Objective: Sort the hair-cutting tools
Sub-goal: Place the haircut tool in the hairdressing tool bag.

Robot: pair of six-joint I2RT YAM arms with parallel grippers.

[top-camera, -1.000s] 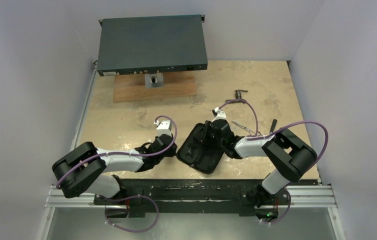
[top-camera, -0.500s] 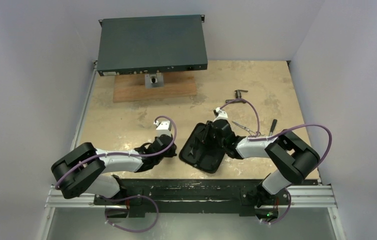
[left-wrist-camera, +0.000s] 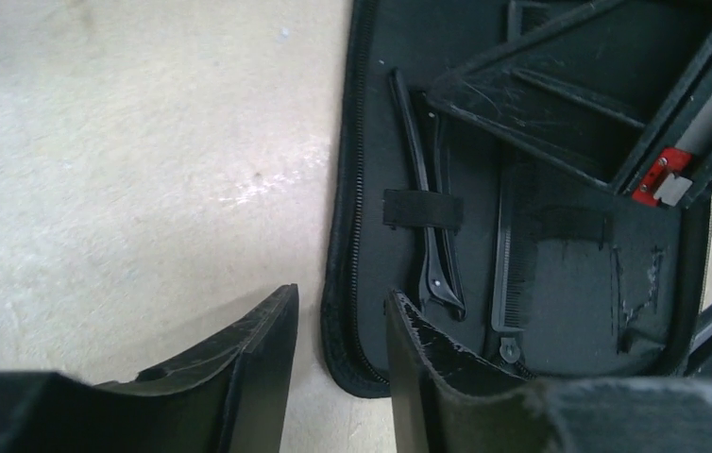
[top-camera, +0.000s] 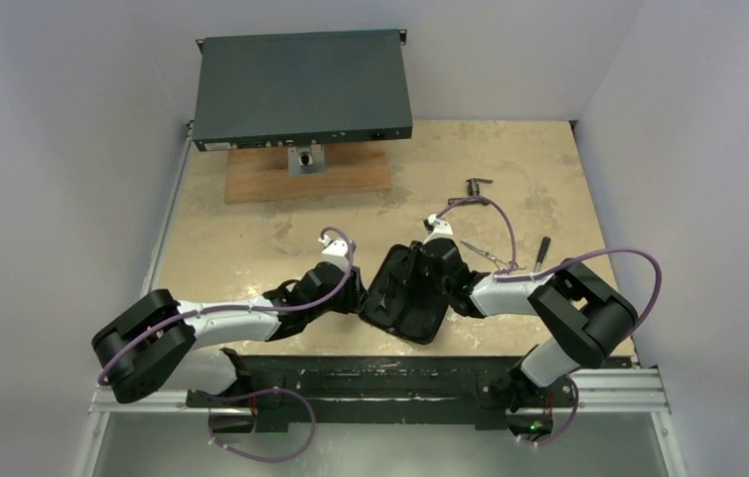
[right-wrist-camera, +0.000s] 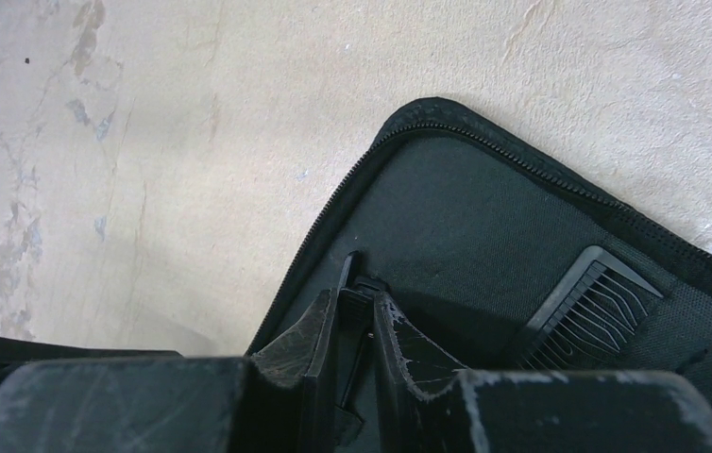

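Note:
An open black zip case [top-camera: 402,298] lies on the table between my grippers. Inside it, in the left wrist view, a thin black clip [left-wrist-camera: 433,247] lies under an elastic strap, with a black comb [left-wrist-camera: 507,266] beside it. My right gripper [top-camera: 420,266] is over the case, shut on the upper end of the clip [right-wrist-camera: 356,283]; the comb [right-wrist-camera: 586,304] lies to its right. My left gripper [left-wrist-camera: 338,326] is open, its jaws either side of the case's left edge [left-wrist-camera: 341,236]. Silver scissors [top-camera: 485,255] lie on the table right of the case.
A small dark tool [top-camera: 541,248] lies right of the scissors and a dark T-shaped fitting [top-camera: 475,185] lies further back. A dark flat equipment box [top-camera: 301,87] sits on a wooden board [top-camera: 306,179] at the back left. White walls stand on both sides.
My left arm has reached right, bringing its gripper up to the case's left edge. The right gripper has stayed over the case.

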